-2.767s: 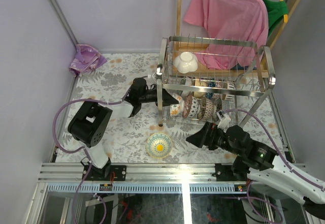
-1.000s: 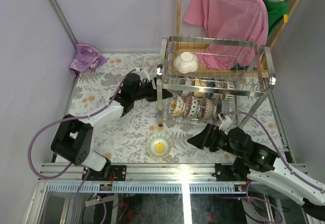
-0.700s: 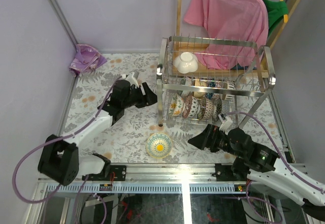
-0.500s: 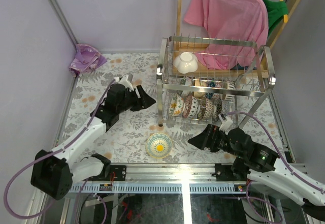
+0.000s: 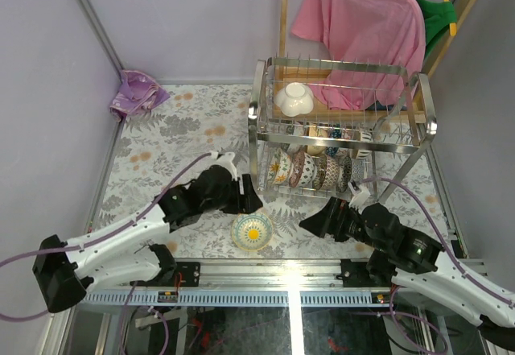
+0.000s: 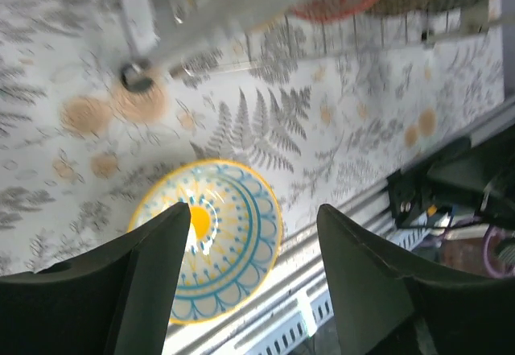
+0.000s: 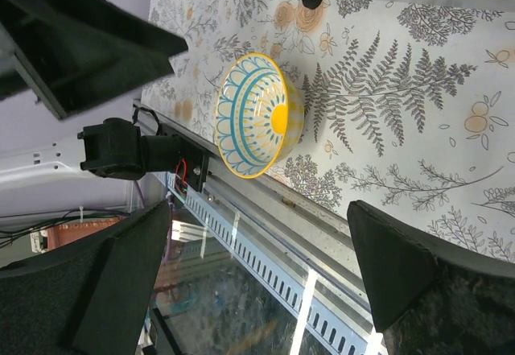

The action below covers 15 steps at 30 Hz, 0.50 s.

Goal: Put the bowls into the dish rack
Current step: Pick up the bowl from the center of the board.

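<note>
**One bowl on the tabletop, both arms empty**

Top view: the two-tier shiny steel wire dish rack [image 5: 256,142] stands on the fern-printed tabletop [image 5: 177,138]. A plain white bowl [image 5: 294,98] lies upside down on the rack's upper tier, and a row of patterned bowls [image 5: 310,168] stands on edge in the lower tier. A yellow-and-blue patterned bowl [image 5: 252,230] sits upright on the tabletop, just in front of the rack's front left post. The left fingers [image 5: 251,200] hang between that post and the bowl. The right fingers [image 5: 315,220] are in front of the rack's lower tier, to the right of the bowl.

Left wrist view: the left fingers [image 6: 153,274] stand partly apart and hold nothing. The yellow-and-blue bowl shows below, mostly in the gap between the fingers, with the rack's foot beyond it.

Right wrist view: the right fingers [image 7: 402,266] are spread wide and empty, and the bowl lies ahead of them, apart from both tips.
</note>
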Motion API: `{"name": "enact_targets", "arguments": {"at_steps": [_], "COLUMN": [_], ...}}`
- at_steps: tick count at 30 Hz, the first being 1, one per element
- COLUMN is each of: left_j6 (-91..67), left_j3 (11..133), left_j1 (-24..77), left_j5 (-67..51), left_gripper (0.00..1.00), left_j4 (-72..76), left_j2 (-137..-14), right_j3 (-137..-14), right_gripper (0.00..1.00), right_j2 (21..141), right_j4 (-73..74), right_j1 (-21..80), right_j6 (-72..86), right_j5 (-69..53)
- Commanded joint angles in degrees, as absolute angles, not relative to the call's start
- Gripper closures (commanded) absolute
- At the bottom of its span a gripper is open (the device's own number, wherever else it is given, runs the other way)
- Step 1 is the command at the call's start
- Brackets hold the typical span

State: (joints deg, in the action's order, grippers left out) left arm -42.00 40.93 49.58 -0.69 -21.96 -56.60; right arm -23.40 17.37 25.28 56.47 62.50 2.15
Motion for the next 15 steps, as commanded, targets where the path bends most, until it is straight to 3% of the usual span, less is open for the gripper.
{"name": "enact_targets", "arguments": {"at_steps": [1, 9, 15], "left_j6": [-46.62, -52.61, -56.25], "left_j3": [44.6, 48.23, 51.88], "left_j1": [57.8, 72.37, 77.95], "left_j5": [6.05, 14.5, 20.86], "left_gripper": [0.36, 0.36, 0.36], "left_j4": [-28.64, -32.39, -37.03], "left_j2": [-58.84, -67.35, -75.8], "right_j3": [-26.46, -27.6, -27.69], "right_gripper": [0.01, 0.01, 0.0], "right_j2": [14.44, 8.69, 8.31], "right_j4": [28.85, 35.28, 35.68], "right_j1": [56.78, 56.78, 56.78], "right_j6": [61.75, 62.22, 62.13], "right_j5": [4.52, 7.81, 7.71]}}
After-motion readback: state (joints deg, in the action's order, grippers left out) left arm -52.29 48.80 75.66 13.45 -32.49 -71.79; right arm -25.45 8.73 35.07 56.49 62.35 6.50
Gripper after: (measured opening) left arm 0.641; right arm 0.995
